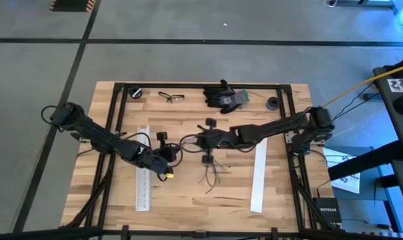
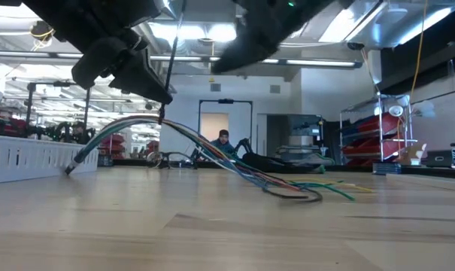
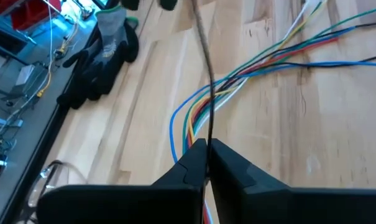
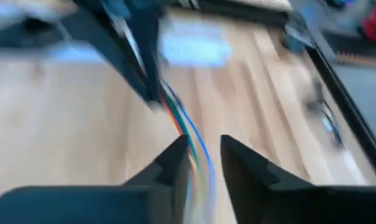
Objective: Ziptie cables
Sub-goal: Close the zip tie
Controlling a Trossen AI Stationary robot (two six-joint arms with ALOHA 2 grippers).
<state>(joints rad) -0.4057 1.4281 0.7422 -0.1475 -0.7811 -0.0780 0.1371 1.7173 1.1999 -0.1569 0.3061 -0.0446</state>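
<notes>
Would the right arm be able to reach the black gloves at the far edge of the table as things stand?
Probably yes: the gloves lie in the open just beyond the right gripper, whose fingers stand apart above the cables.

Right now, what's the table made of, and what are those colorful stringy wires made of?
The table looks like pale wood with a smooth matte finish: you can see grain lines and joined planks. The cables look like thin wire coated in shiny plastic, blue, green, red and white; they bend and droop loosely. What's inside the coating can't be seen.
</notes>
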